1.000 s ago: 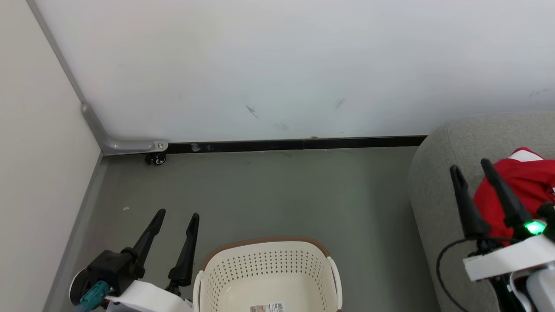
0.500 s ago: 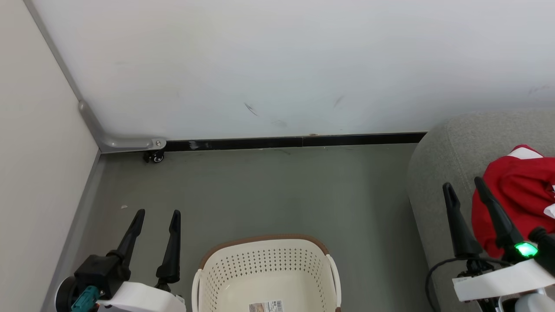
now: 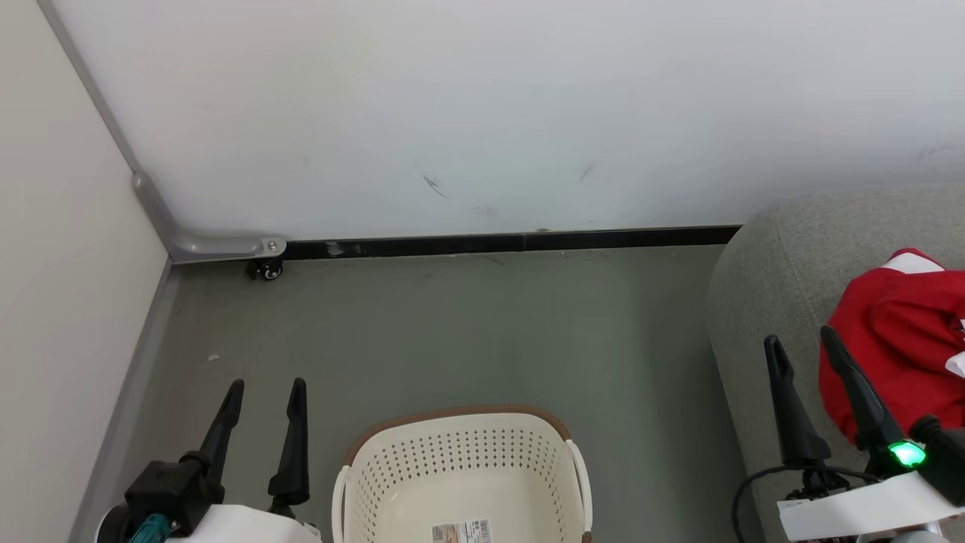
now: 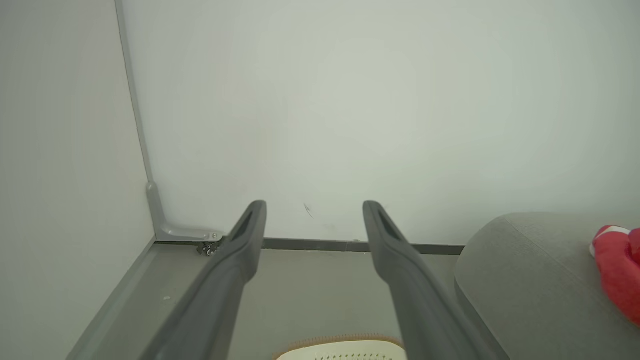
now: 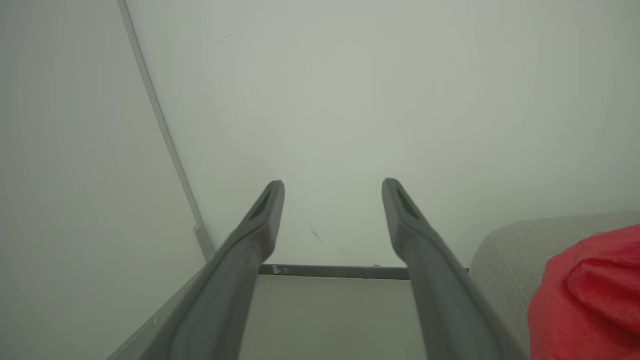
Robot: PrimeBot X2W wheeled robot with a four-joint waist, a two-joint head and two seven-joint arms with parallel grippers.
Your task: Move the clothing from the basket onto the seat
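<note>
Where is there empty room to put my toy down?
The grey floor between the black baseboard, the basket and the seat is bare. The basket's visible inside holds just a label. The seat's rounded left end is bare too; farther right the red clothing and the right gripper crowd it.

Grey floor under the basket and the seat, red clothing on the latter.

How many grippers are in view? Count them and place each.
2. The left gripper, open, is over the floor left of the basket; the right gripper, open, is over the seat beside the red clothing. None seems hidden.
</note>
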